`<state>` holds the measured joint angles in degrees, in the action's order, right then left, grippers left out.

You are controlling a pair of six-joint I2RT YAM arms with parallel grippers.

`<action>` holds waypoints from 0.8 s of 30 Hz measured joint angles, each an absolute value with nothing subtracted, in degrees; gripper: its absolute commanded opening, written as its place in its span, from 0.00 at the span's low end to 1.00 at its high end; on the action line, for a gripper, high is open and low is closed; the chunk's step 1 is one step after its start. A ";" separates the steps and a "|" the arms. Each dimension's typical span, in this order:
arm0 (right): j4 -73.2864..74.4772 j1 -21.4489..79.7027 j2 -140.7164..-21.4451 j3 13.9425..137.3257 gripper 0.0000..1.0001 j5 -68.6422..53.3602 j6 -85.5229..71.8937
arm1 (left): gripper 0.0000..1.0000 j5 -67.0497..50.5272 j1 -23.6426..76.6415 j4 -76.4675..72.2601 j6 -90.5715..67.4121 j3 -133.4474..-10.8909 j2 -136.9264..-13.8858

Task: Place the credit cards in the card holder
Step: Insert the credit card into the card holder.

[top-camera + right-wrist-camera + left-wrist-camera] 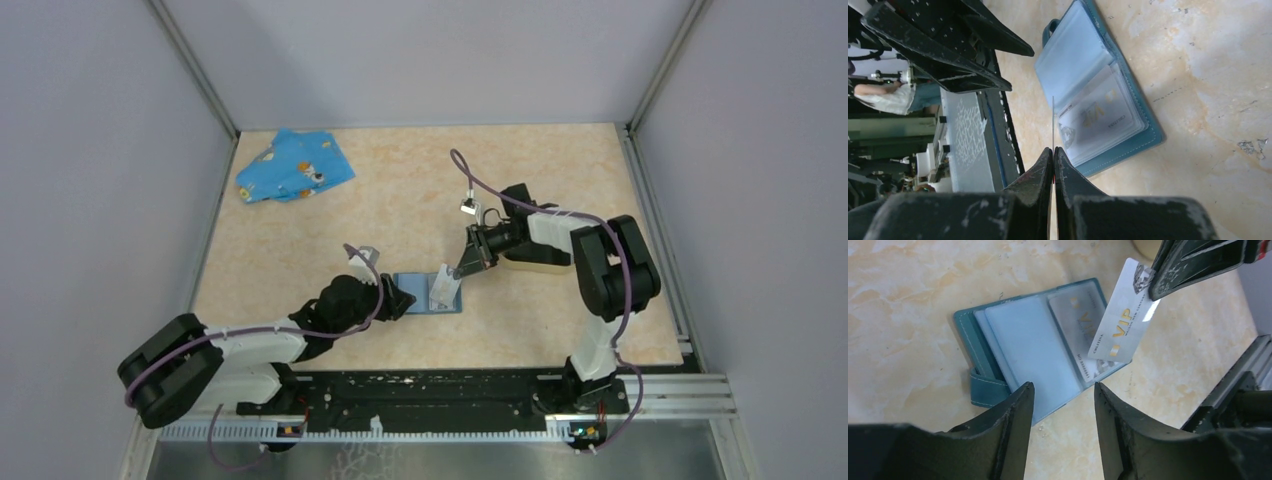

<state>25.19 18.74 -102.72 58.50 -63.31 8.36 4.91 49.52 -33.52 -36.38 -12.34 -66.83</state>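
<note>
A white VIP credit card (1123, 320) hangs tilted over the right half of an open blue case (1028, 345), with my right gripper (1053, 150) shut on its top corner. In the right wrist view the card (1053, 122) shows edge-on. A second card (1078, 325) lies inside a clear sleeve of the case (1073, 55). My left gripper (1063, 390) is open at the case's near edge, its left finger over the blue left panel. A black and tan box sits mostly hidden under the right arm.
A blue patterned cloth (293, 166) lies crumpled at the back left. Metal frame rails run along both sides of the table. The black rail with the arm bases (430, 390) lines the near edge.
</note>
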 measured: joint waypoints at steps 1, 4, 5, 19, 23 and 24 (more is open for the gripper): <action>24.27 18.76 -103.50 58.50 0.00 -63.35 7.14 | 0.47 5.13 49.52 -33.23 -36.40 -12.69 -68.23; 22.65 18.85 -105.27 58.48 0.00 -63.29 4.73 | 0.40 5.76 49.52 -32.49 -36.45 -13.50 -71.88; 22.28 18.92 -105.65 58.48 0.00 -63.24 4.14 | 0.38 5.98 49.52 -32.32 -36.45 -13.67 -72.93; 18.44 19.29 -108.27 57.63 0.00 -61.91 -3.29 | 0.21 8.38 49.52 -29.32 -37.67 -16.36 -77.17; 18.33 19.66 -108.88 57.43 0.00 -61.89 -3.75 | 0.29 8.36 49.52 -26.87 -37.50 -17.21 -76.07; 18.39 19.79 -109.06 57.43 0.00 -61.89 -3.75 | 0.30 8.38 49.52 -26.35 -37.41 -17.21 -75.57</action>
